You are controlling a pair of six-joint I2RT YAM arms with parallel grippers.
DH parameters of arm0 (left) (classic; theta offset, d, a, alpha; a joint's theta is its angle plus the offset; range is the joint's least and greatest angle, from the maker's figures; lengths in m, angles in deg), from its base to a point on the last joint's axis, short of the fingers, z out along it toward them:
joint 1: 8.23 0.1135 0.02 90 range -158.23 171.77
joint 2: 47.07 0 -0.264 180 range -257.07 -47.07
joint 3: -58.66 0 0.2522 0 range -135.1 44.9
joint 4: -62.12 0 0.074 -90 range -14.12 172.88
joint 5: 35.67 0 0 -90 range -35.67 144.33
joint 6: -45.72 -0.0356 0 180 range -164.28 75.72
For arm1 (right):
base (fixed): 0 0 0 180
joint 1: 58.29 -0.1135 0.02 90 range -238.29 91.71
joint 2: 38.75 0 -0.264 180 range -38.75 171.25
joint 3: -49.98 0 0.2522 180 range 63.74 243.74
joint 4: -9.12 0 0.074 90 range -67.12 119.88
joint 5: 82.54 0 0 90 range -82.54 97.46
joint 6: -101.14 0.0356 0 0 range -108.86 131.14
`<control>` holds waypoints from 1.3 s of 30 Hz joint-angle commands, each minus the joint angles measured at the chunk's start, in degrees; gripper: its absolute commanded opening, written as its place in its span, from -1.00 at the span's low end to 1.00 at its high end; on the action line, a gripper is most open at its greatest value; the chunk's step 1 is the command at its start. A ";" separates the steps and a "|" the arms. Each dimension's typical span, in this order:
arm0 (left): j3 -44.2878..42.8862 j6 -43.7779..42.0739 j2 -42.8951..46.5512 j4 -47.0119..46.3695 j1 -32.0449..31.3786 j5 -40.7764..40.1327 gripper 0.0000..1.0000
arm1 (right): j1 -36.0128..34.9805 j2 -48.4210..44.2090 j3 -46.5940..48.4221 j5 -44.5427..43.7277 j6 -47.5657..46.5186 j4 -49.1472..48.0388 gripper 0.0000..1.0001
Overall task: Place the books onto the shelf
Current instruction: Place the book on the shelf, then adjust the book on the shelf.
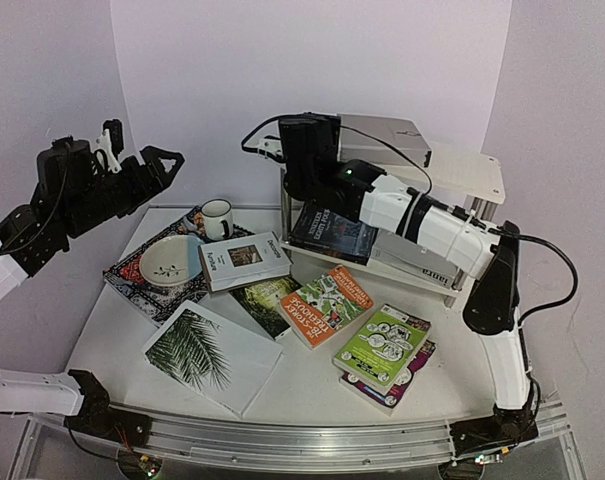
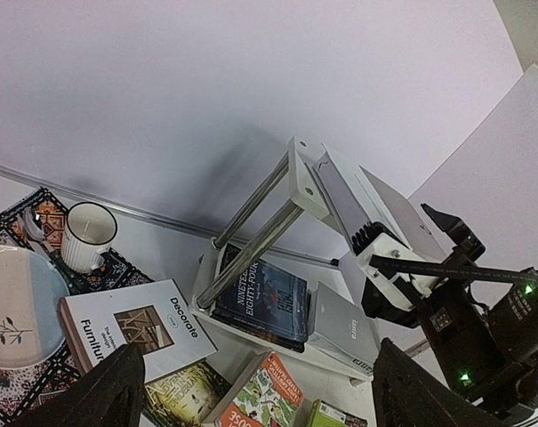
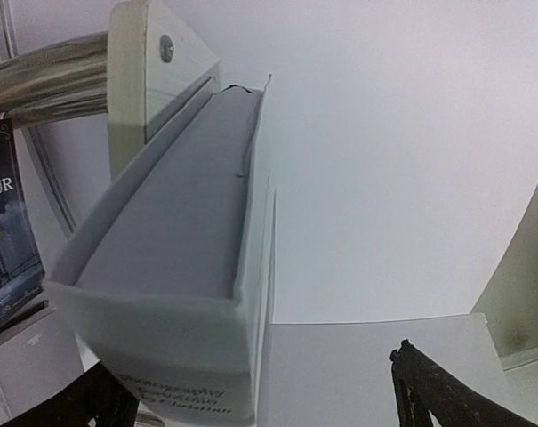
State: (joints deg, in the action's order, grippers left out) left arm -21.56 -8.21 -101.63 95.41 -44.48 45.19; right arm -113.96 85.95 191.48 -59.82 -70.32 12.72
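From above, the right arm covers part of the shelf and the books on its lower board. The magenta book lies mostly under the lime green book. In the right wrist view the grey book's spine lettering is blurred and just above the bottom edge, which cuts the right gripper's fingers

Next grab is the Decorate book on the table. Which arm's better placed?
Left. Its claw is open, empty and hangs above the left side of the table, near the Decorate book. The right claw is up at the top tier of the shelf, open around the grey book.
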 commanded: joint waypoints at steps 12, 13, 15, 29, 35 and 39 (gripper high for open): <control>0.54 0.53 -0.38 -0.82 -0.23 0.39 0.80 | -4.28 -19.86 -9.97 16.29 23.70 15.38 0.97; 0.66 0.71 -0.37 -0.82 -0.23 0.67 0.80 | -4.84 -21.38 -11.06 17.68 24.92 15.43 0.97; 1.02 0.90 -0.37 -0.81 -0.19 1.29 0.80 | -5.84 -24.24 -13.57 20.54 27.53 15.58 0.97; 4.45 -0.82 -0.60 -3.63 -0.23 5.39 0.86 | -6.67 -39.12 -28.08 46.30 58.95 23.77 0.82; 6.86 -2.60 -0.24 -7.74 -0.23 8.84 0.87 | -6.69 -41.45 -32.51 51.75 67.56 23.78 0.57; 7.76 -4.28 -0.05 -9.71 -0.23 10.93 0.87 | -6.69 -41.31 -32.77 51.22 70.32 24.00 -0.27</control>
State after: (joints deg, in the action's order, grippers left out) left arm -14.37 -9.75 -102.36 90.87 -44.57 52.74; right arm -120.69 46.63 158.69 -10.34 -6.49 37.16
